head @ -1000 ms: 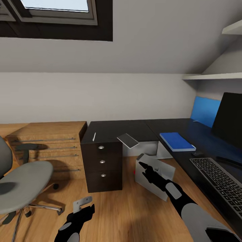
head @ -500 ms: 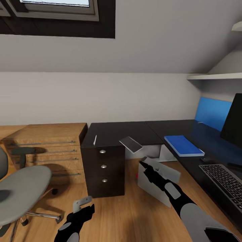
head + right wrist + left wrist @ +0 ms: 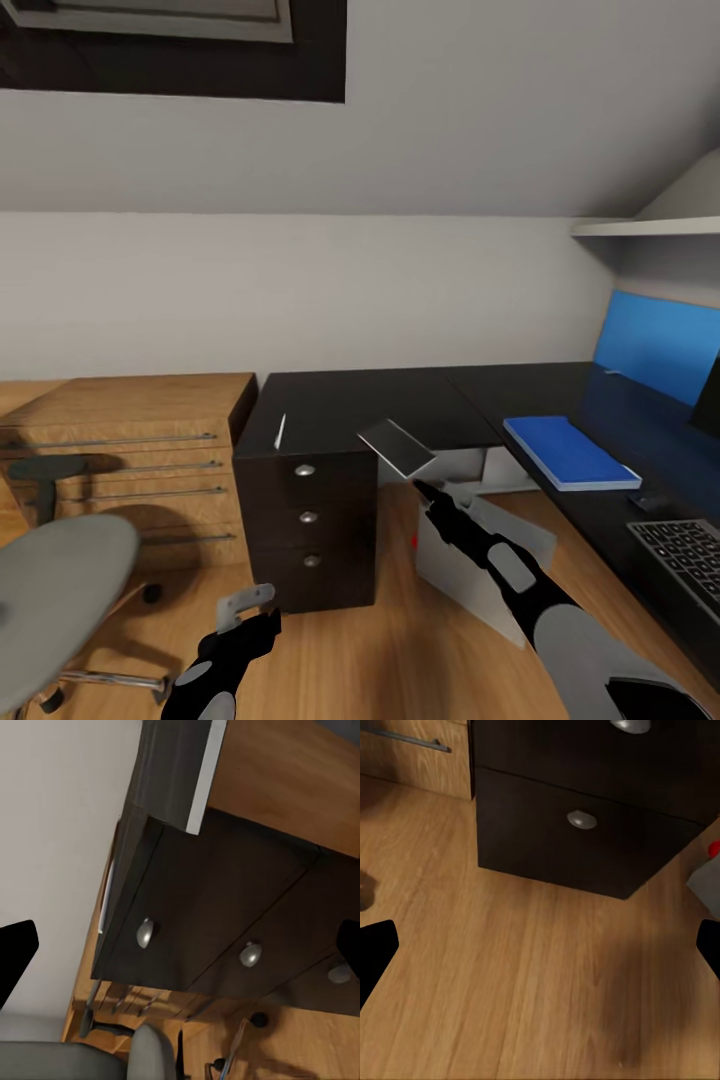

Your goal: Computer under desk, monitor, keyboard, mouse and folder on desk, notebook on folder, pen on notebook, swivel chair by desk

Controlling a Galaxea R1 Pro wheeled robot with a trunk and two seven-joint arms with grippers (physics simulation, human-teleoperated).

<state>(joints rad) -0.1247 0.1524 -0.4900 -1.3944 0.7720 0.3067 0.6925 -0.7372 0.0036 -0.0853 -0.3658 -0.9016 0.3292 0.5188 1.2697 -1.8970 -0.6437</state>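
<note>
Notebook [image 3: 397, 446] at frame centre: thin, light, stiff pad, best pinched by edge; right hand [image 3: 421, 489] just below, fingers apart; left hand [image 3: 245, 612] fingers apart, empty

Black desk [image 3: 400, 400] – pen [image 3: 280, 430], folder [image 3: 570, 452], mouse [image 3: 650, 501], keyboard [image 3: 685, 550] on top.

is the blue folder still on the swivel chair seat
No, the folder lies flat on the black desk, while the swivel chair seat is bare.
</note>
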